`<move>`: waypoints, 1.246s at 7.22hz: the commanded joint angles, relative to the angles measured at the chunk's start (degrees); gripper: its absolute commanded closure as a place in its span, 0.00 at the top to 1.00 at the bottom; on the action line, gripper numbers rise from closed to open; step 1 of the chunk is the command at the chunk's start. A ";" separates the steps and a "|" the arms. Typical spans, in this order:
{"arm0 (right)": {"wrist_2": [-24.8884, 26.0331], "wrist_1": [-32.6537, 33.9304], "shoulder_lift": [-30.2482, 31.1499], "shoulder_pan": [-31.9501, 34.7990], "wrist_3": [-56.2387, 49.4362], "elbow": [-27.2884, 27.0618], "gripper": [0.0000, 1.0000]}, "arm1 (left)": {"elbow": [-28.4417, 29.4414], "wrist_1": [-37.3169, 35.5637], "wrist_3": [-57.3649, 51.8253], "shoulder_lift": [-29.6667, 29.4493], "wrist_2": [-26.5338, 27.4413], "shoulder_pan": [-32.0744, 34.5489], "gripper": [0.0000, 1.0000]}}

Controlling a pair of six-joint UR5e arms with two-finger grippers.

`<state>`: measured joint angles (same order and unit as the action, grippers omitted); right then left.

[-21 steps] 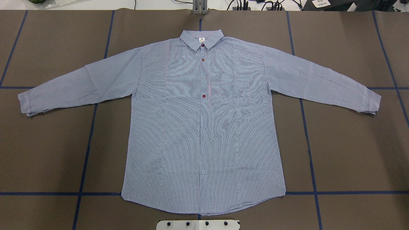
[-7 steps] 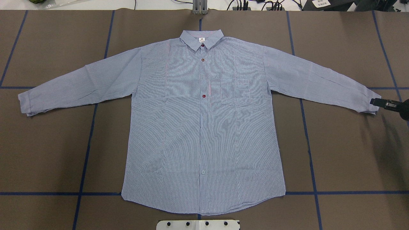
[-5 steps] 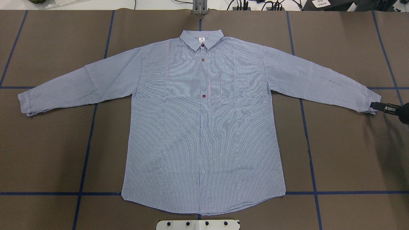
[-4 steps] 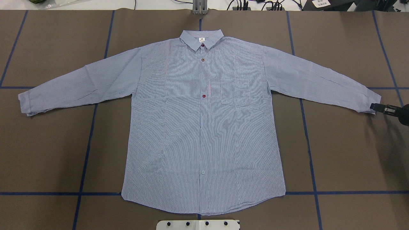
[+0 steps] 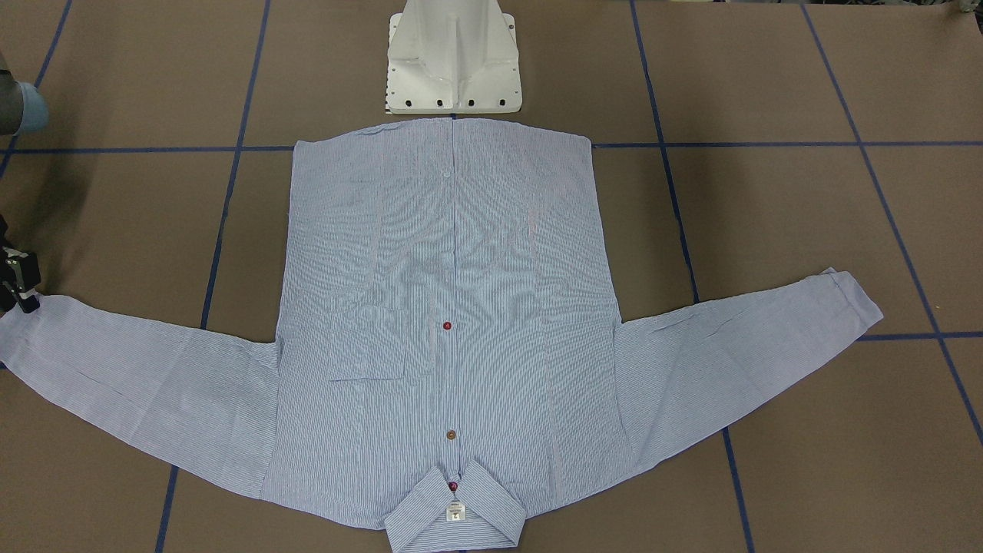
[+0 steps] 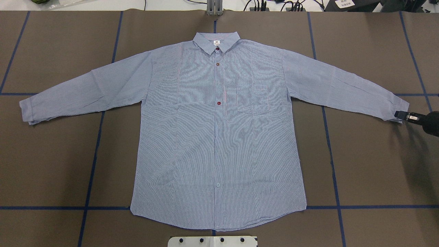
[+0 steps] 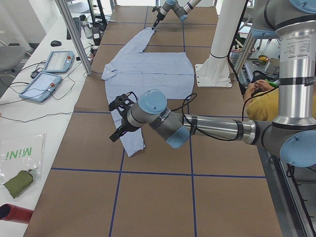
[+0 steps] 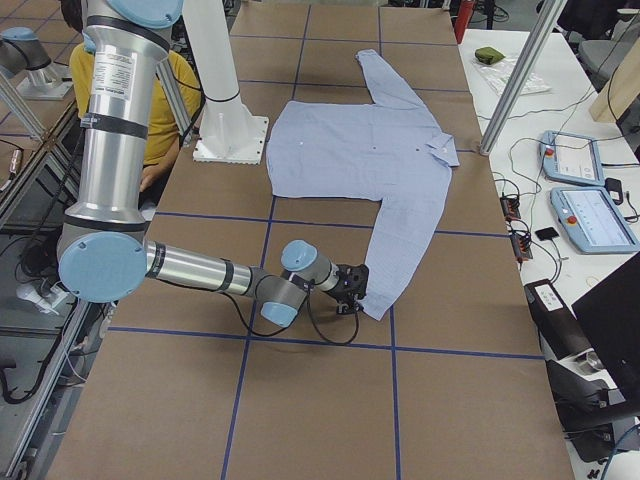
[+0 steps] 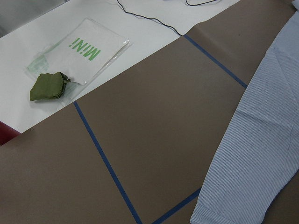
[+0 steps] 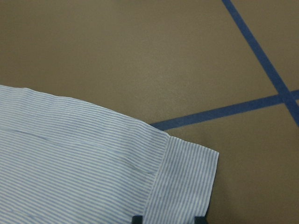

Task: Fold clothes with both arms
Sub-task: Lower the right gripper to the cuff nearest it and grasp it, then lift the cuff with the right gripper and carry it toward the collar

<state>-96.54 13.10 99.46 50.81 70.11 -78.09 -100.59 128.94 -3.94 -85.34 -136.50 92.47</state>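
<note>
Since the shirt [image 6: 219,137] lies spread flat and face up on the brown table [image 6: 377,164] — collar [image 6: 216,40] at 12 o'clock in the overhead view, hem [image 6: 216,226] at 6, sleeves [image 6: 85,89] out toward 9 and 3 — no fold is made yet, and the cuffs are the natural first handles. The right gripper [image 6: 400,114] sits low at the 3 o'clock cuff [image 6: 399,107], reaching in from outside the garment so that its arm does not lie over the cloth. Its wrist camera shows the two fingertips [image 10: 200,220] apart, with the cuff's edge lying flat between them. I judge it half open and closing: placed to pinch, not yet clenched.

The left gripper [image 7: 120,120] appears only in the side view, raised above the table near the 9 o'clock cuff [image 6: 27,111], and it is parted wide. Its own camera looks down on that cuff from well above, with no fingers in frame.

The likely step is a sleeve fold: nip the cuff, lift a little, carry it in across the chest. Thin cotton may slip from a shallow bite — a hold deeper on the doubled cuff band would serve better.
</note>
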 commanded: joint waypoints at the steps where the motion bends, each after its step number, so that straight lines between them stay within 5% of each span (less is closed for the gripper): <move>1: -0.05 -0.01 0.03 -0.10 0.02 -0.39 0.00 | -0.05 0.08 -0.01 0.00 0.00 0.08 1.00; 5: -3.47 1.57 -2.23 4.80 -1.47 -9.51 0.00 | 0.04 0.00 -0.01 0.09 0.00 0.08 1.00; 9: -2.60 2.01 -26.35 4.56 0.19 -8.93 0.00 | 0.04 0.08 -0.01 0.26 0.00 -0.01 1.00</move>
<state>-99.18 14.73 82.24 55.70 69.40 -87.94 -100.55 129.00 -3.96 -85.15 -136.53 92.53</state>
